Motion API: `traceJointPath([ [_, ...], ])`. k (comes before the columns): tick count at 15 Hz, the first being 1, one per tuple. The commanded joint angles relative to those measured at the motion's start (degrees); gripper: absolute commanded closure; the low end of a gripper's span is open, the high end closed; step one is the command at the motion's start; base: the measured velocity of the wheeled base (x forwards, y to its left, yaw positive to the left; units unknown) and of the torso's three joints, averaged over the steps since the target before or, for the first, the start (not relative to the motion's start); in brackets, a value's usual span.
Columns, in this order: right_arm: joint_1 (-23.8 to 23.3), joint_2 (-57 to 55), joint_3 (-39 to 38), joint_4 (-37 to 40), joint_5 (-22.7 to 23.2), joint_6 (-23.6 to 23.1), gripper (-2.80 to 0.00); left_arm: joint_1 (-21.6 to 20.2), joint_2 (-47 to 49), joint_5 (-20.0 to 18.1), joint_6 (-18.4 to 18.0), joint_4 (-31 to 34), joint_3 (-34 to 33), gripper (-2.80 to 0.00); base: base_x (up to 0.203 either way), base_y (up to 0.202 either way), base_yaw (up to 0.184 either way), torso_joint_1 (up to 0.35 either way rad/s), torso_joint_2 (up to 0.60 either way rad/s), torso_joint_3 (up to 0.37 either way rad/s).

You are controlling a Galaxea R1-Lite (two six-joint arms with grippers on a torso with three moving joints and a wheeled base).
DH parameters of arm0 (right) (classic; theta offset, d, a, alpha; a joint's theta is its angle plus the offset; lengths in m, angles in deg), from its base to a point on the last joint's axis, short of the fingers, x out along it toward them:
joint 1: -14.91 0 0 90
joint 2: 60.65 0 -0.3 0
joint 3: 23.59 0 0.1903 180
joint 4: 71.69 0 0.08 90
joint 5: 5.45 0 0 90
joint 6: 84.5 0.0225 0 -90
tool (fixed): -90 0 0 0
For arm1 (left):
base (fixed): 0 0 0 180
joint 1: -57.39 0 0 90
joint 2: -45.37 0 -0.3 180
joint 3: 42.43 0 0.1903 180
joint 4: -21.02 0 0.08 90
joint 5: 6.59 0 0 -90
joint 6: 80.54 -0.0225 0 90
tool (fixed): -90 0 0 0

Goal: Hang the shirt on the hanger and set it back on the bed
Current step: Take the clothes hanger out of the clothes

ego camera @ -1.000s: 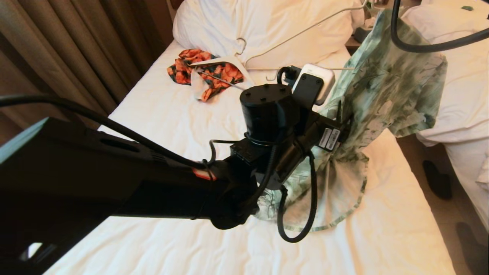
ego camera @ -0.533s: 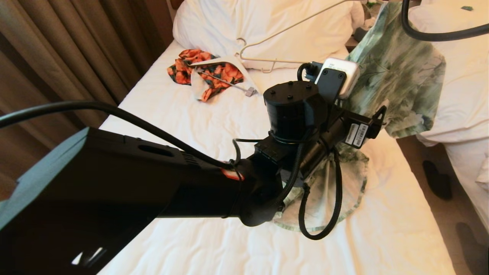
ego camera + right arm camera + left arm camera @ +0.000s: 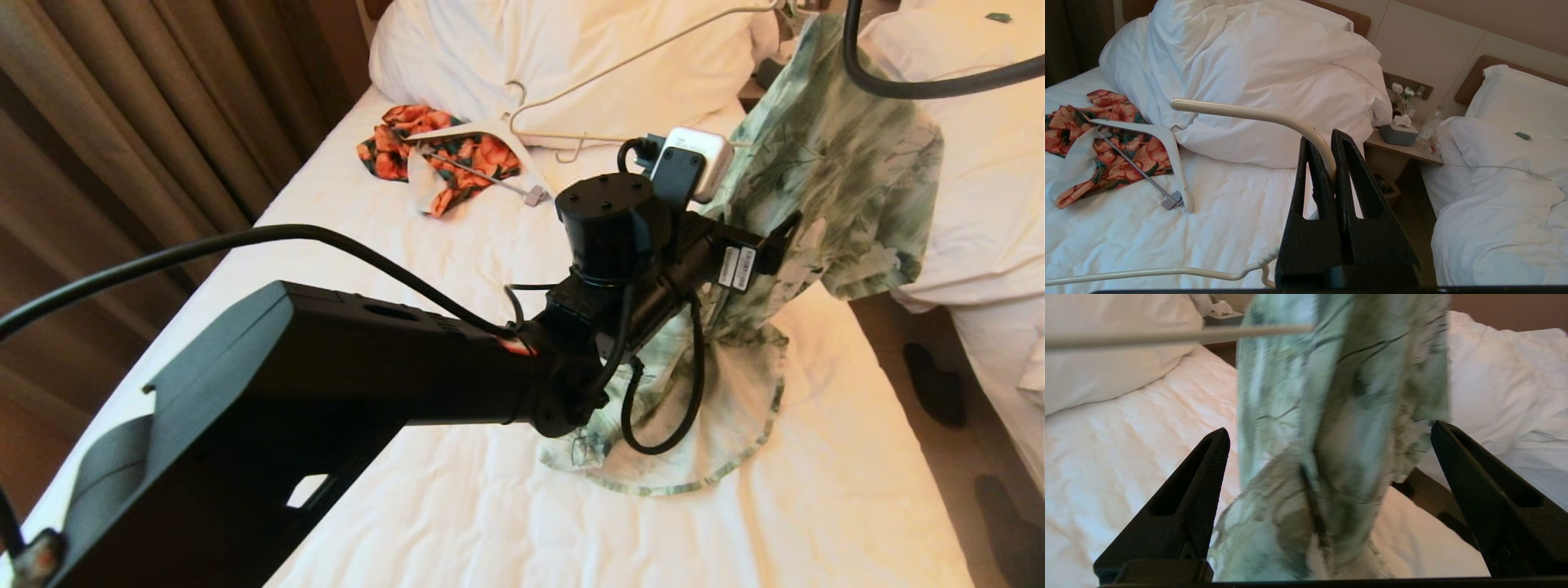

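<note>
The green-and-white flowered shirt point(image 3: 824, 171) hangs at the right over the bed point(image 3: 392, 245), its hem pooled on the sheet. A thin cream hanger point(image 3: 629, 61) slants across the pillow, and one of its arms runs into the shirt's top point(image 3: 1274, 330). My right gripper point(image 3: 1327, 141) is shut on the hanger's curved hook point(image 3: 1249, 112); in the head view that gripper is out of frame above. My left gripper point(image 3: 759, 220) is open at the shirt's middle, with loose cloth point(image 3: 1331, 428) hanging between its spread fingers point(image 3: 1208, 473).
A small orange floral garment point(image 3: 457, 159) with a thick white hanger point(image 3: 1167, 143) lies by the big white pillow point(image 3: 571, 49). Brown curtains point(image 3: 139, 122) line the left side. To the right are a gap of floor with dark shoes point(image 3: 935, 384), a nightstand point(image 3: 1400, 145) and a second bed point(image 3: 996, 204).
My left arm has swung right toward the hanging shirt, then eased back a little, its open fingers now around the cloth. The shirt has swayed slightly and the hanger has shifted against the pillow.
</note>
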Motion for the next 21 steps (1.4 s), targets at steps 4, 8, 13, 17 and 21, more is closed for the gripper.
traceJointPath([
  [4, 1.1, -0.3, 0.0, -0.1, 0.0, -0.3, 0.00, -3.2, 5.6, -2.0, 0.0, -0.3, 6.2, -2.80, 0.000, 0.000, 0.000, 0.000, 0.00, 0.000],
  [8, 2.9, -0.4, 0.1, -0.1, -0.1, -0.3, 0.00, -3.0, 7.7, -1.7, -0.1, 0.2, 10.7, 0.00, 0.000, 0.000, 0.000, 0.000, 0.00, 0.000],
  [13, 4.4, -0.9, 0.1, -0.3, -0.2, -0.2, 0.00, -0.1, 8.0, -1.7, -0.1, 1.6, 11.3, 0.00, 0.000, 0.000, 0.000, 0.000, 0.00, 0.000],
  [17, 4.8, -1.6, 0.1, -0.7, -0.2, 0.1, 0.00, 2.0, 8.7, -1.4, 0.0, 1.6, 11.2, 0.00, 0.000, 0.000, 0.000, 0.000, 0.00, 0.000],
  [21, 4.7, -2.0, 0.3, -0.7, -0.2, 0.0, 0.00, 0.5, 12.3, -0.4, -0.2, 1.7, 11.1, 0.00, 0.000, 0.000, 0.000, 0.000, 0.00, 0.000],
])
